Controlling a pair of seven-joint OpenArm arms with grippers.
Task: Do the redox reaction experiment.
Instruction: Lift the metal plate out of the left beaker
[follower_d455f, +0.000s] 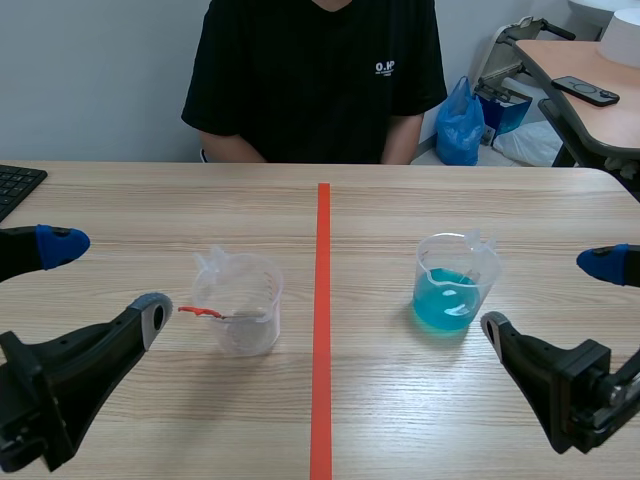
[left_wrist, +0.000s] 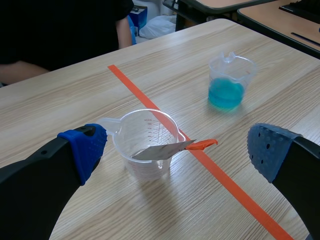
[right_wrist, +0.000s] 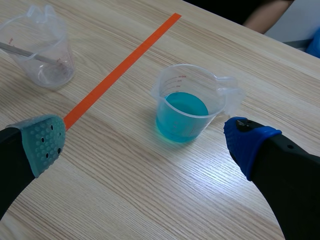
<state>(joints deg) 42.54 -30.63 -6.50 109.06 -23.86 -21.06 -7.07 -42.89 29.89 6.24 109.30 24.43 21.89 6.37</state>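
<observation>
A clear empty measuring cup (follower_d455f: 240, 303) (left_wrist: 146, 143) (right_wrist: 42, 49) stands left of the tape line; a metal strip with an orange-red end (follower_d455f: 205, 313) (left_wrist: 172, 148) lies across its rim. Right of the line a second clear cup holds blue liquid (follower_d455f: 449, 287) (left_wrist: 228, 83) (right_wrist: 185, 105). My left gripper (follower_d455f: 98, 275) (left_wrist: 177, 150) is open, low on the table, with the empty cup just ahead between its fingers. My right gripper (follower_d455f: 555, 290) (right_wrist: 145, 137) is open too, the blue cup just ahead of its fingertips.
A person in a black T-shirt (follower_d455f: 315, 80) sits across the table. A keyboard corner (follower_d455f: 15, 185) lies at the far left. Beyond the table to the right stand a blue bag (follower_d455f: 460, 125) and another desk with a phone (follower_d455f: 586, 90).
</observation>
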